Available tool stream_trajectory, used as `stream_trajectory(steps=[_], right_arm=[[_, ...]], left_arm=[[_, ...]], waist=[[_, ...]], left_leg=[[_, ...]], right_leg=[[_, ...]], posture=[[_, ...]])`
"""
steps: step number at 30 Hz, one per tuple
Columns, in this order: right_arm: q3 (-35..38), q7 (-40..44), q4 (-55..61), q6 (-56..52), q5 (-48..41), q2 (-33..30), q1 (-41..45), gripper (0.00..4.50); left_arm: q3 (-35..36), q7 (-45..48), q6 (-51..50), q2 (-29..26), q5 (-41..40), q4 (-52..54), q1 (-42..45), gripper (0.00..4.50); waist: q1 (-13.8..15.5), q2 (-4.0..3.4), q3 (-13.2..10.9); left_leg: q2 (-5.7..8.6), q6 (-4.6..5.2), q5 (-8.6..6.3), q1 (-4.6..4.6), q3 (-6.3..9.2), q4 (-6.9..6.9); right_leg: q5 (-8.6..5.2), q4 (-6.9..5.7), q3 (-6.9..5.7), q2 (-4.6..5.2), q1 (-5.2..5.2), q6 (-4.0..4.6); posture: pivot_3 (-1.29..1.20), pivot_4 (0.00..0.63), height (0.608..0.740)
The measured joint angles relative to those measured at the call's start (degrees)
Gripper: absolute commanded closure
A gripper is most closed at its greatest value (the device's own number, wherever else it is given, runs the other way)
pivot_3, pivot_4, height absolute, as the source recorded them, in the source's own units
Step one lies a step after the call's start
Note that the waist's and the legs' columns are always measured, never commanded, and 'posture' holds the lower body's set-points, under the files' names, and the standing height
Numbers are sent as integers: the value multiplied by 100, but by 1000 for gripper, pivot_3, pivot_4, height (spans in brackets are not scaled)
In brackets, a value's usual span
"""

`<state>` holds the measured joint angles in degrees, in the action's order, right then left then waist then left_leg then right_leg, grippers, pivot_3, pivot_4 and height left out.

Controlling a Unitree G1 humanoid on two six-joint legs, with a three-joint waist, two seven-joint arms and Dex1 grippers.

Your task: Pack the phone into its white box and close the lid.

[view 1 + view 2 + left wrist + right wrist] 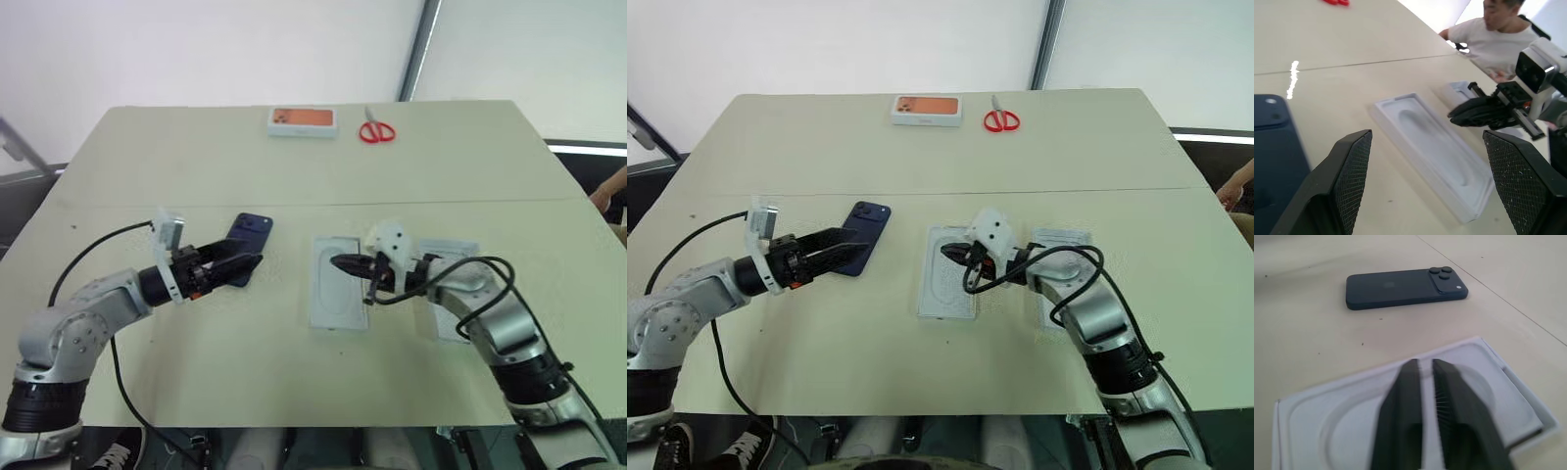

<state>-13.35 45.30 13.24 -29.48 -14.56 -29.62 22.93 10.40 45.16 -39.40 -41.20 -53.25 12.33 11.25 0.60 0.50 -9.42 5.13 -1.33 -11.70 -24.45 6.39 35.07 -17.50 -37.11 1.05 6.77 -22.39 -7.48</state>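
Right wrist view: right gripper [1422, 377] closed, empty, over what seems the white box [1528, 401]; left gripper [250, 264] open beside the phone [251, 235].

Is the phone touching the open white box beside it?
Apart. Right wrist view shows bare table between the phone and the white box.

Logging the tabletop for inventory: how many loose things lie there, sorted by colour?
Dark blue: 1, the phone
White: 2, the open box part and a second one
Orange-topped: 1, the box
Red: 1, the scissors
Total: 5
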Motion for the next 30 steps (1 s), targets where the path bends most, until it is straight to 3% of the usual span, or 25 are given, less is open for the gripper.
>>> stream_trajectory(steps=[10,30], right_arm=[[-1013,187,-368,401,995,-42,150,4443],[-798,359,-530,508,1151,-7,204,4443]], left_arm=[[90,492,611,70,668,-268,-122,666],[35,537,609,313,909,-218,-131,666]], waist=[[-39,0,0],[-44,0,0]], left_leg=[[-3,0,0,2,2,1],[-2,-1,1,3,3,3]], right_leg=[[9,-6,-1,-4,-2,-15],[9,-10,-3,-8,0,-16]], posture=[[0,150,740],[0,150,740]])
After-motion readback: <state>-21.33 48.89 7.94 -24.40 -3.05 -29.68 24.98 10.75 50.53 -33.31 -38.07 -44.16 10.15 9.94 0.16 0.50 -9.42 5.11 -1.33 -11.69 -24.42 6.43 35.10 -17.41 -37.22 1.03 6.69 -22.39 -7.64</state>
